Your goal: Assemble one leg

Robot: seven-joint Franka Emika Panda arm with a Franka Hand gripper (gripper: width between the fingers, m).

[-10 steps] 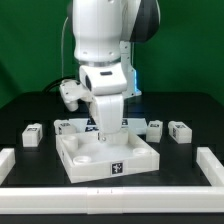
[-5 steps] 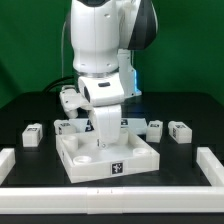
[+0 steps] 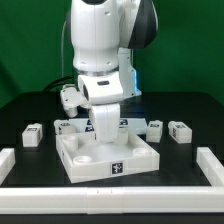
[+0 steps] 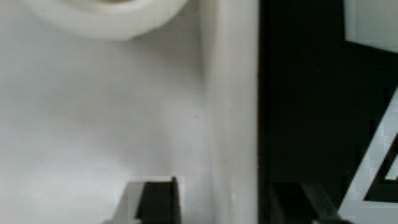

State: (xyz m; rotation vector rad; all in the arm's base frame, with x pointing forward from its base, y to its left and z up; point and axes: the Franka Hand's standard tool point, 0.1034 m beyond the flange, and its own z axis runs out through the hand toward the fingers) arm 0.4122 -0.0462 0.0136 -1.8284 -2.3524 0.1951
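Note:
The big white tray-like part (image 3: 118, 160) lies in the middle of the table. My gripper (image 3: 103, 138) is lowered onto its far part. In the wrist view my gripper (image 4: 226, 192) straddles one raised rim (image 4: 231, 110) of the tray, with a dark finger (image 4: 153, 202) on the floor side and the other on the outer side. The jaws stand apart, with a gap showing to the rim. Small white tagged legs lie around: one at the exterior view's left (image 3: 32, 134), one behind the tray (image 3: 66, 125), two at the right (image 3: 152, 127) (image 3: 180, 131). None is held.
A round socket (image 4: 112, 14) shows in the tray's floor near the gripper. White rails run along the table's front (image 3: 110, 206) and both front corners (image 3: 8, 160) (image 3: 208, 162). A green curtain stands behind the arm.
Since a second ago the hand has come down a little over the tray's far part. The tray and the legs have not moved.

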